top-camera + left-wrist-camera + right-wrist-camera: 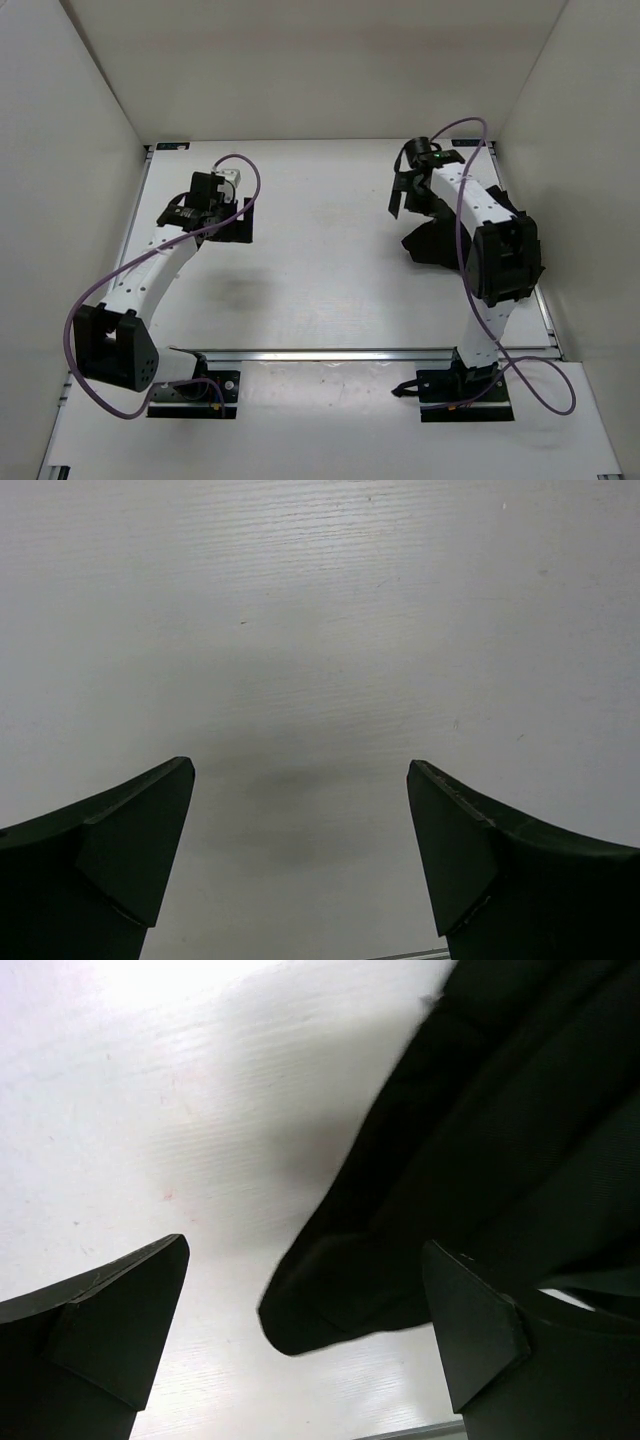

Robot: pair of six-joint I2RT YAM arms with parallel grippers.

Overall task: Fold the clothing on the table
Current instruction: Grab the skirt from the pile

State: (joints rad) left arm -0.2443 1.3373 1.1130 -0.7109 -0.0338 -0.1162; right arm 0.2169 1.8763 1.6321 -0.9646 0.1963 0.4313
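The clothing is a crumpled black heap on the right side of the white table, partly hidden under my right arm. In the right wrist view the clothing fills the upper right, and a rounded corner of it reaches down between the jaws. My right gripper hangs open above that corner and holds nothing; in the top view the right gripper sits at the heap's far left edge. My left gripper is open over bare table at the left, far from the fabric. The left wrist view shows the left gripper with only tabletop between its fingers.
White walls close in the table on the left, back and right. A metal rail runs across the near edge by the arm bases. Purple cables loop off both arms.
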